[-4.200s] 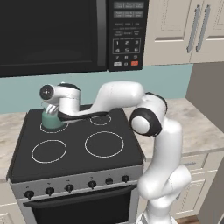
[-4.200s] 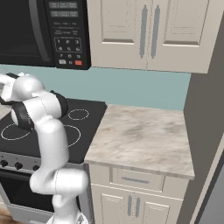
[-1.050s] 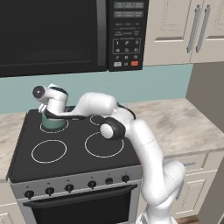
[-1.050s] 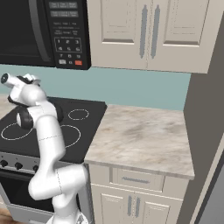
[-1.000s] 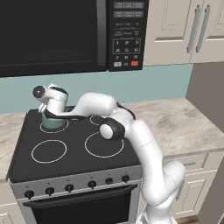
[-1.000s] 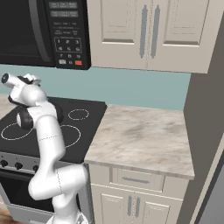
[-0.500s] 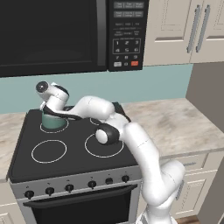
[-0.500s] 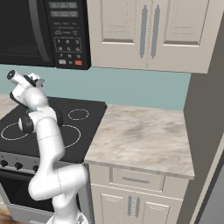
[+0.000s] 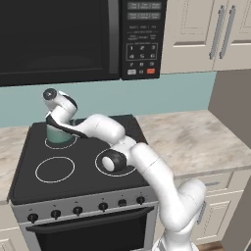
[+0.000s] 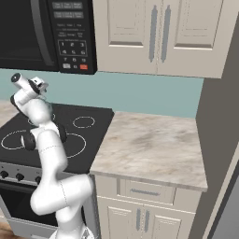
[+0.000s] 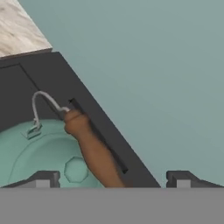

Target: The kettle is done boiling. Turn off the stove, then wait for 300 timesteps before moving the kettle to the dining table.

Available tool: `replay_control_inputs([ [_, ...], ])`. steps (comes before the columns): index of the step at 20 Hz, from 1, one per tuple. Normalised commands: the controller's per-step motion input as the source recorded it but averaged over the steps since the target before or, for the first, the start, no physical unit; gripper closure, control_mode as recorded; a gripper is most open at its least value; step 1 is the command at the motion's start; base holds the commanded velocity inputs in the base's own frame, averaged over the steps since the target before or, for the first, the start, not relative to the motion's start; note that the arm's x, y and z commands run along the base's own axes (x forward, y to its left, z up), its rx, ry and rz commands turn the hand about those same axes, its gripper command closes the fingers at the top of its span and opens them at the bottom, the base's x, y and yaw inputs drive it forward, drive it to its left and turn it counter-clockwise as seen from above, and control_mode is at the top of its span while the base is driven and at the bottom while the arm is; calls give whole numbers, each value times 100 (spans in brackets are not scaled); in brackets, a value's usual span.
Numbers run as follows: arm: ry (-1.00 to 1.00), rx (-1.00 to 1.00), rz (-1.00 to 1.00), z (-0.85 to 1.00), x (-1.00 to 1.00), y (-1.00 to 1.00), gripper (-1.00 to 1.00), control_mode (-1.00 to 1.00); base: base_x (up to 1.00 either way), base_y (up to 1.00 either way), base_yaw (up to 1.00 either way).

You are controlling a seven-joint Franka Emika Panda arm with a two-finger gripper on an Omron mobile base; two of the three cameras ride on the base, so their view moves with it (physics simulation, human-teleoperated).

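Note:
The teal-green kettle (image 9: 58, 136) sits on the back-left burner of the black glass-top stove (image 9: 83, 169). My gripper (image 9: 60, 126) hangs right over it, pointing down. In the hand view the kettle's lid (image 11: 39, 153) and its brown handle (image 11: 92, 153) lie just beyond the gripper (image 11: 113, 179). The handle runs between the two fingertips (image 11: 43, 178), nearer the left one, and touches neither. The jaws are open wide and hold nothing. In the right base view my own arm hides the kettle on the stove (image 10: 88, 135). The dining table is out of view.
A row of black knobs (image 9: 78, 211) runs along the stove's grey front panel. A black microwave (image 9: 83, 39) hangs low over the burners, close above my hand. A teal wall (image 11: 144, 65) stands right behind the kettle. Marbled counter (image 9: 191, 139) lies to the right.
My hand has stayed over the kettle and tilted a little. The elbow has swung down and toward the front of the stove. The jaws remain wide.

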Motion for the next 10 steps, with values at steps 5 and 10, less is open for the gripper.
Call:
replay_control_inputs([
  [5,4,-4,3,-2,5,14,-100,-100,0,0,0],
  [10,2,-8,3,-27,0,16,100,-100,0,0,0],
])
